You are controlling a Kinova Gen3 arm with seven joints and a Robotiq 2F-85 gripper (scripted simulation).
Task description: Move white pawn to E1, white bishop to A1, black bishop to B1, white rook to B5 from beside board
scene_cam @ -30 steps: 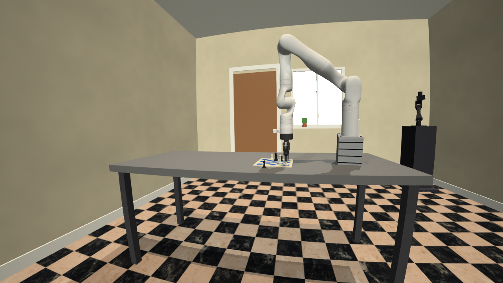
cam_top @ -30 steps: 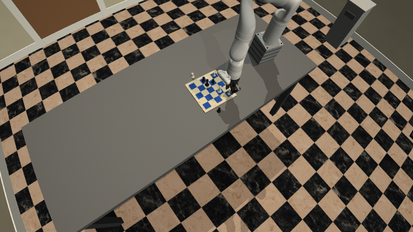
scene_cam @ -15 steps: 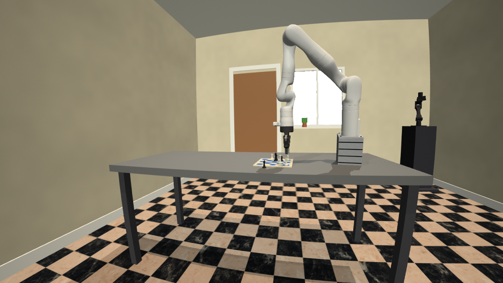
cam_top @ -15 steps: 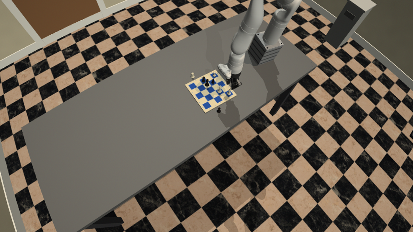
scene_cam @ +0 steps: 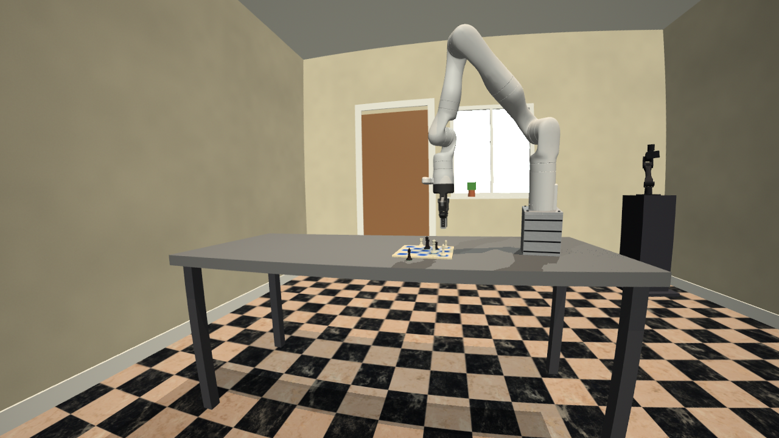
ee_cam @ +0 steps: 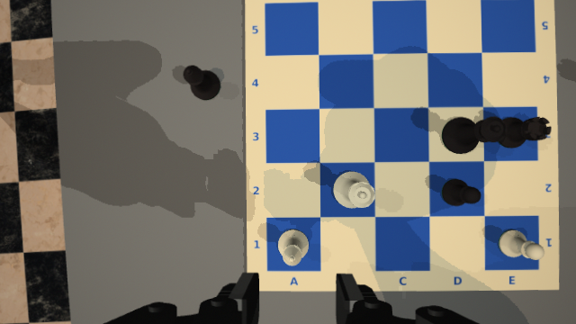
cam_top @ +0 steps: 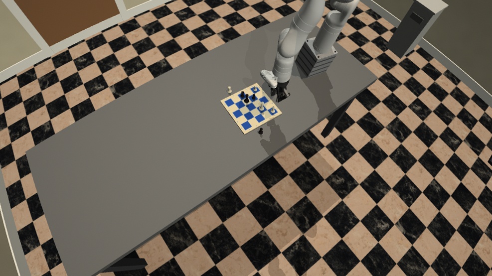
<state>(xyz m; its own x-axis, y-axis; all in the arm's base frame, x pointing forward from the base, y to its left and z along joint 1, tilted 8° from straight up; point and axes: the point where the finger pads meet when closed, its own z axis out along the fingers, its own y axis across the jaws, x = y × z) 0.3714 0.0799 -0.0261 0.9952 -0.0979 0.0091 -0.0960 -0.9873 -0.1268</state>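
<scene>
From above, you have the gripper near the row 1 edge of the board. The white rook stands on the table, off the board's E side; the black bishop is off the A side.

In the exterior view, your gripper points down, raised above the pieces.

Through the wrist view, your fingers stand partly open with nothing between them. The white bishop is upright within A1, and the white pawn is upright within E1. You can see the black bishop beside row 4, and the white queen on B2. The black pawn is on D2, a tall black piece on D3, and the black rook on E3.
</scene>
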